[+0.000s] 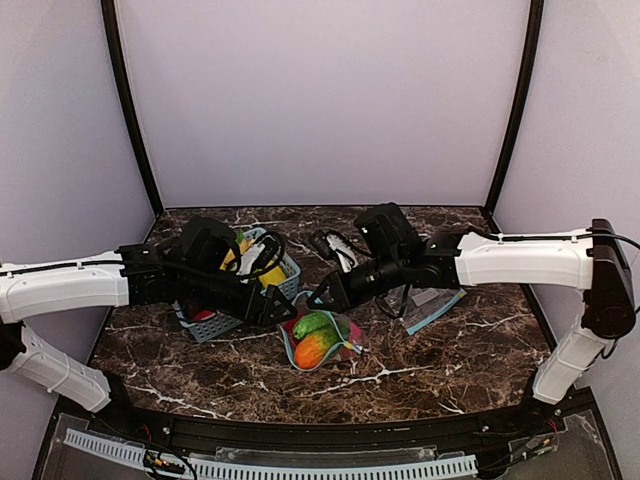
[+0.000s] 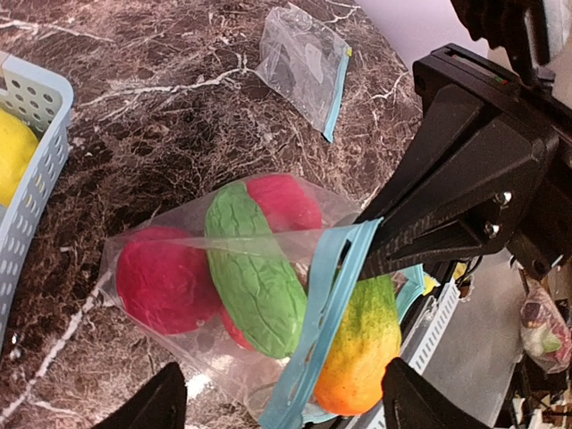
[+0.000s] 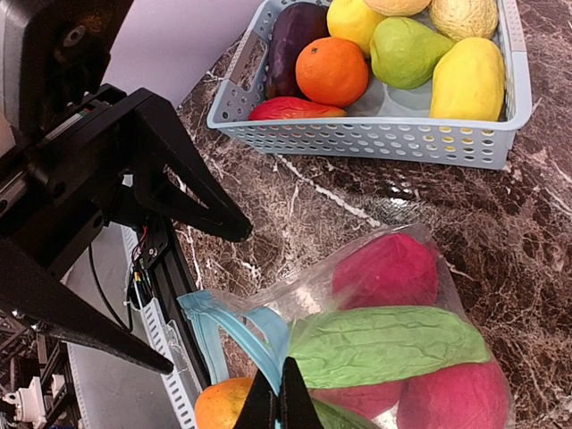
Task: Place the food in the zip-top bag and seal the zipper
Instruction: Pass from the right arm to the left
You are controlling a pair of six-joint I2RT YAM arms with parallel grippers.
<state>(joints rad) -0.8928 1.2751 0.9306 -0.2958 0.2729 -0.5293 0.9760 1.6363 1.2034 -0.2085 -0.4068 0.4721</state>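
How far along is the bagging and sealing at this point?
Done: a green vegetable and red round pieces sit inside the zip-top bag. In hand: the right gripper is shut on the zipper edge, with the mouth unsealed. The left gripper hangs open over the bag. An orange-yellow fruit lies at the mouth, seemingly partly out. Left: push that fruit in and seal the zipper.

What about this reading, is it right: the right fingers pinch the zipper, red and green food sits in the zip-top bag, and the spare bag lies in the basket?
One slip: the spare bag lies on the table, apart from the basket; the left wrist view shows it. The right fingers do pinch the zipper, with red and green food in the zip-top bag.
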